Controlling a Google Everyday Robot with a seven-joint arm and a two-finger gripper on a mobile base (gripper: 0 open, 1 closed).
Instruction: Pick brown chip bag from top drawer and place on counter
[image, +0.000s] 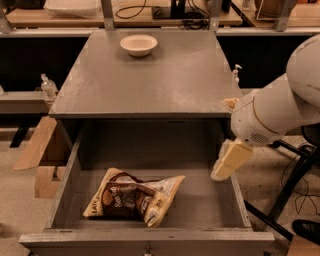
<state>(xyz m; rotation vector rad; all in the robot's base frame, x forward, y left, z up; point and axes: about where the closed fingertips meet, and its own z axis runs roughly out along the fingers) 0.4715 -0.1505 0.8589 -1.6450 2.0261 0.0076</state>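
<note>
The gripper (225, 167) is hanging over the right side of the open top drawer (205, 205), just inside its right wall and above the drawer floor, well apart from the brown chip bag (132, 196). It is showing as two cream-coloured, blocky fingers slanting down and to the left, spread wide apart; it is holding nothing. Behind it, the arm (280, 110) is reaching in from the right edge, its shell smooth, rounded and white.

The brown chip bag is lying flat on the drawer floor, left of centre and near the front wall. Its foil is looking crinkled and slightly puffed, with a dark brown middle, cream-yellow edges, white lettering and a round shell-like logo towards its left end. One pale corner is pointing up and to the right.

The top drawer is standing pulled out, a wide grey-painted box with thick side walls and a flat, matt bottom. Above it, the counter (150, 85) is spreading as a broad, flat grey top, faintly scuffed. A shallow, round, cream bowl (138, 44) is sitting near its far edge, well apart from the bag. Beyond that, a light wooden bench (30, 16) is carrying black cables (195, 15).
</note>
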